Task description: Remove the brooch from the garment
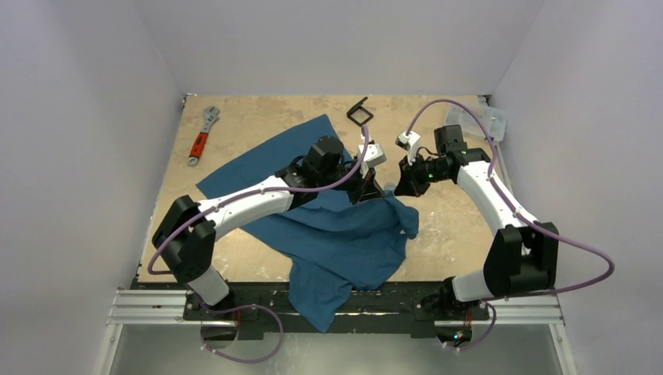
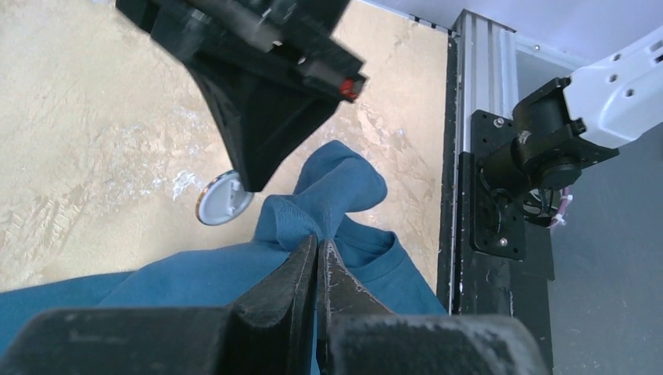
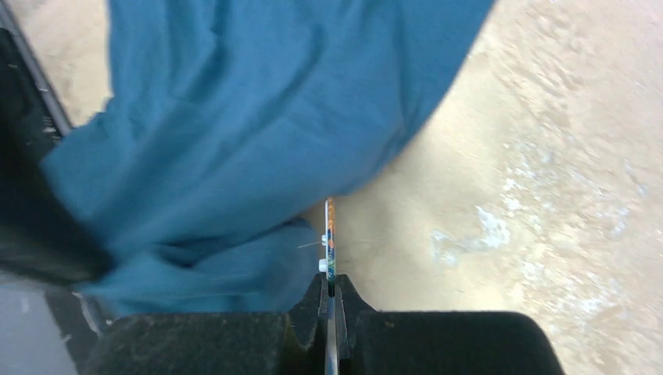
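The garment [image 1: 344,234], a dark teal T-shirt, lies crumpled across the table's middle and hangs over the near edge. My left gripper [image 2: 319,241] is shut on a raised fold of the garment [image 2: 195,277] near its collar. My right gripper [image 3: 331,280] is shut on the brooch [image 3: 331,234], seen edge-on as a thin disc with its bare pin pointing toward the cloth [image 3: 258,117]. In the left wrist view the brooch [image 2: 221,200] shows as a pale round disc over the table, just beside the bunched cloth, in the right gripper's black fingertips [image 2: 252,176].
A red-handled wrench [image 1: 202,137] lies at the back left. A small black square frame [image 1: 360,112] sits at the back middle, and a clear plastic piece [image 1: 485,119] at the back right corner. The metal rail [image 2: 461,156] marks the table's edge.
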`<state>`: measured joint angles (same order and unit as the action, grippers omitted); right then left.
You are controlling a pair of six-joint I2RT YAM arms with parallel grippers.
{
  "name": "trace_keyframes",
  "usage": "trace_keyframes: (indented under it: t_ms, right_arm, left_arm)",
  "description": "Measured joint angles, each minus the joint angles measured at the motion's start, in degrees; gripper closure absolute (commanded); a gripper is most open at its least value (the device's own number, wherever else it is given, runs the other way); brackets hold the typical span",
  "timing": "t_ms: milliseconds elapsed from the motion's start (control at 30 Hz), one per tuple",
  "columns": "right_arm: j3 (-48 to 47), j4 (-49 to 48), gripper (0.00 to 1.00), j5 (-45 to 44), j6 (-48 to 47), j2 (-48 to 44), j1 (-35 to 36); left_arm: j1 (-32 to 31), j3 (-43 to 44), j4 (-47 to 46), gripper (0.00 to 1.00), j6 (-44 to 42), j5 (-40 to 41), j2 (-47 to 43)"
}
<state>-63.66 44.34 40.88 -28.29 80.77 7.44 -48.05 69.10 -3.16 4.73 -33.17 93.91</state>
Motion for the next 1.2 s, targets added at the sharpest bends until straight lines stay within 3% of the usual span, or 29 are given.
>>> trace_keyframes:
  t_ms: [567, 1000, 1100, 1200]
  right_arm:
    - [-1.95, -1.77, 1.0, -5.9, -2.75, 4.02, -0.55]
    - [-17.9, 1.88, 1.0, -5.01, -1.84, 10.14, -2.75]
    - [-20.31, 2.82, 1.0, -2.21, -0.92, 9.49, -2.73]
    - [-21.2, 4.94, 1.0, 1.4, -0.09, 8.37, -2.73]
  left_arm:
    - [0.04, -2.99, -0.11, 1.0, -3.45, -0.79, -2.58]
    - [0.68, -4.37, 3.1, 1.0, -8.48, -0.87, -2.4]
    - [0.79, -4.61, 3.37, 0.89, -9.14, -0.5, -1.62]
    - [1.09, -5.29, 4.07, 0.63, -9.92, -0.37, -1.33]
